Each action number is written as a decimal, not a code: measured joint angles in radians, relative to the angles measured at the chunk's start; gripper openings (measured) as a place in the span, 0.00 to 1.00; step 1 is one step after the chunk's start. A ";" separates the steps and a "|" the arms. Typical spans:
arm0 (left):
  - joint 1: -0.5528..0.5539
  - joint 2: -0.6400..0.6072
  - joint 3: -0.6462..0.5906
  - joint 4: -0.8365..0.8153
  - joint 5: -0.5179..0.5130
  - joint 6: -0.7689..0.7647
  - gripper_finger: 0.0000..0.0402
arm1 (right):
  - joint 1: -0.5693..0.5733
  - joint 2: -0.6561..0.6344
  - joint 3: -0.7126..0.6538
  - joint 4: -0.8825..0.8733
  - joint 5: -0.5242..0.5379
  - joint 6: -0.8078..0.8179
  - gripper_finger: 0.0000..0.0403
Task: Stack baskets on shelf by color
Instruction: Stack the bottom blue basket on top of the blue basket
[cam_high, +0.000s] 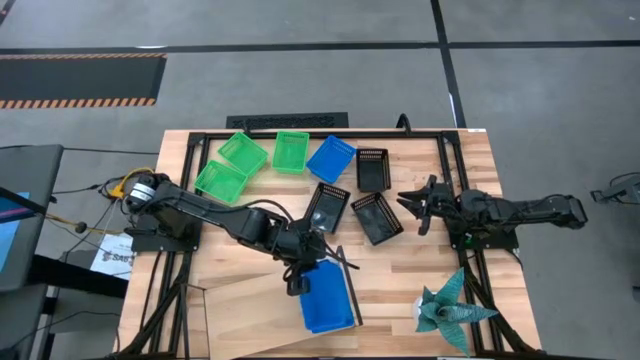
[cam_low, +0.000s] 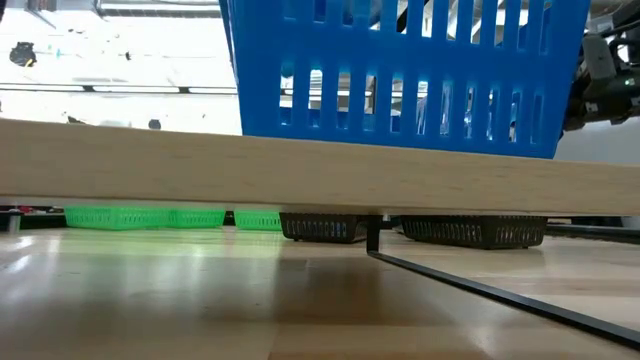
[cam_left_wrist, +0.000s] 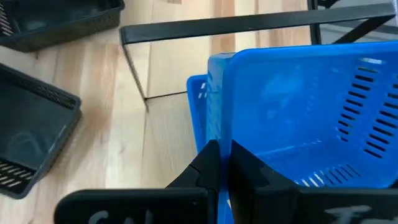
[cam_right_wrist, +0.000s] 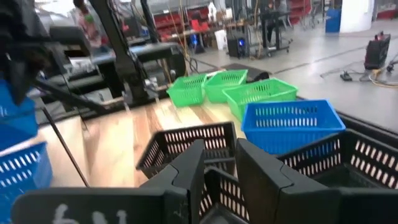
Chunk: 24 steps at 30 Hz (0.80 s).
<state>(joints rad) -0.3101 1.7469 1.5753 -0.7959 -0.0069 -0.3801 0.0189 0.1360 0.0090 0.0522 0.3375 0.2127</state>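
High view: left tool (cam_high: 300, 273) seemingly pinches blue basket (cam_high: 325, 298) over shelf (cam_high: 262, 296).

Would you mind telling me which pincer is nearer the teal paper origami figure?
Right. The right pincer sits up-table from the origami figure, on the same side. The left pincer, shut on a blue basket, is farther off, across the table.

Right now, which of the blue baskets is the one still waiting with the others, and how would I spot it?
Look at the far edge of the wooden table, where baskets lie in a row. After the three green baskets comes the lone blue basket, with a black basket next to it. It is the only blue one in that row; the other blue lies on the shelf.
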 joint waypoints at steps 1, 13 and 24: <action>0.001 0.003 0.000 0.003 0.002 0.000 0.00 | 0.000 0.003 0.000 -0.002 -0.001 0.000 0.29; 0.010 0.034 0.000 -0.005 0.029 -0.016 0.00 | 0.000 0.002 0.000 -0.001 0.000 0.000 0.29; 0.011 0.037 0.000 -0.006 0.028 -0.009 0.11 | 0.000 0.001 0.000 -0.001 0.000 0.000 0.29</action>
<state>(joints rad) -0.2993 1.7836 1.5757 -0.8021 0.0216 -0.3893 0.0189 0.1375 0.0090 0.0516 0.3370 0.2123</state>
